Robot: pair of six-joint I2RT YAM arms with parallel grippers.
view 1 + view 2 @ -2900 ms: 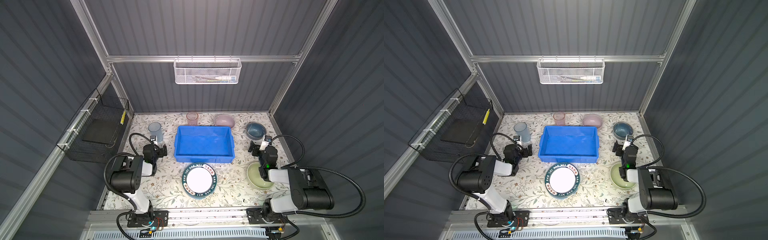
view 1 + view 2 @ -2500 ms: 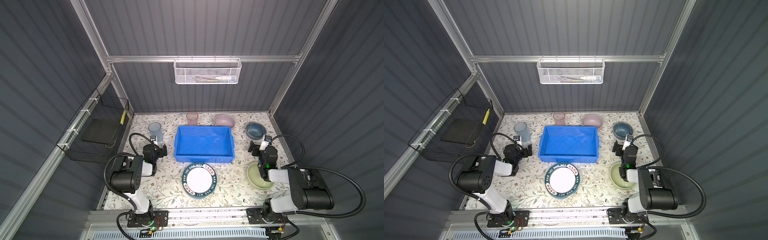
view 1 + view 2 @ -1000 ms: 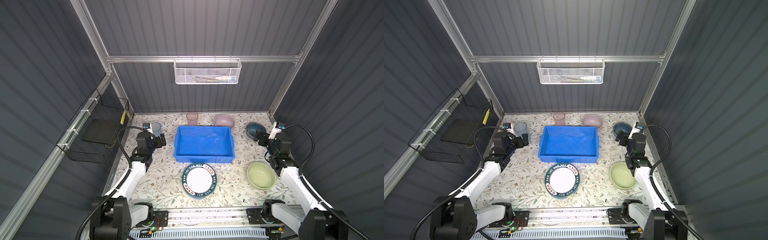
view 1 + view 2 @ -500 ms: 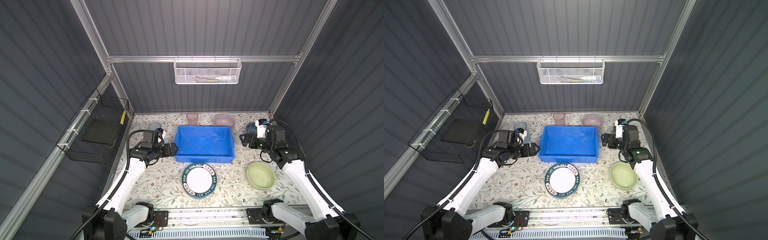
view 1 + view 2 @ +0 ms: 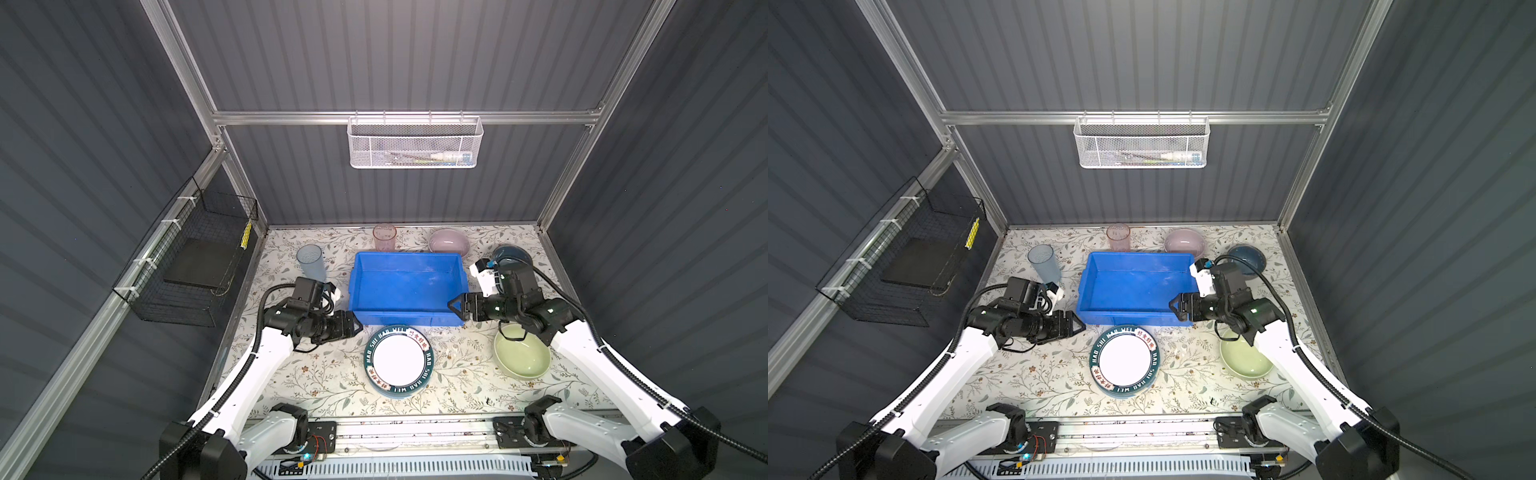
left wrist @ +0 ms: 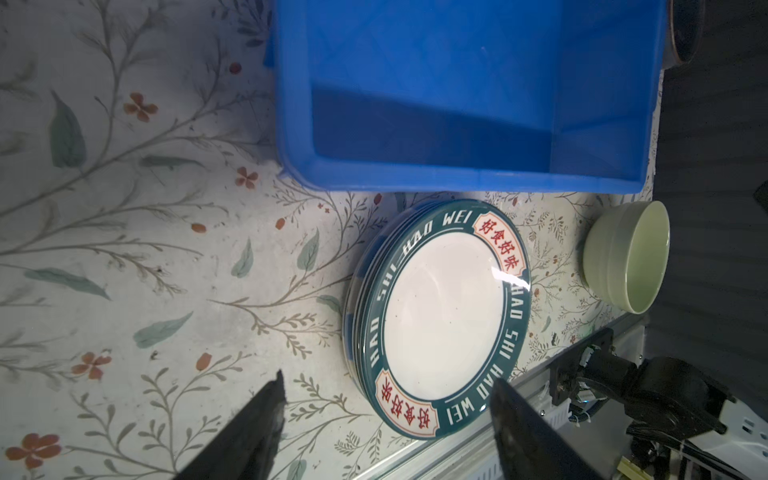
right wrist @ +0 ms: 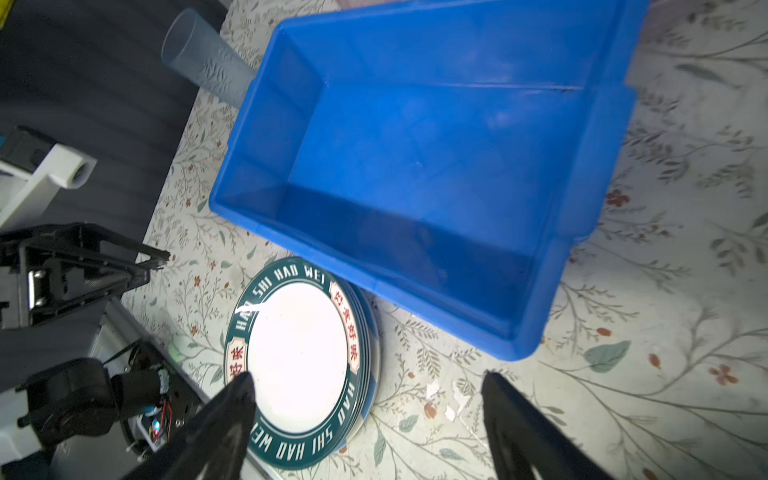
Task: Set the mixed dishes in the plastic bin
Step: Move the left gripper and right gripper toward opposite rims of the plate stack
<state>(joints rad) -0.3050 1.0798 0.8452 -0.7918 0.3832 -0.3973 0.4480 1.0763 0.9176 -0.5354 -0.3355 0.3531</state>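
Plate stack (image 5: 399, 360) sat untouched by bin's (image 5: 405, 318) front wall; my left fingers (image 6: 249, 432) and right fingers (image 7: 220, 419) had swung in, open, empty; nothing binned.

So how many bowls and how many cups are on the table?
Bowls: 3 (pale green round bowl, lilac round bowl, dark blue round bowl)
Cups: 2 (translucent blue plastic tumbler, translucent pink plastic tumbler)
Total: 5

both top views: high overhead, looking down on whole scene; wrist views: close, oblique, sharing bin (image 6: 457, 179), lettered plate (image 6: 440, 316).
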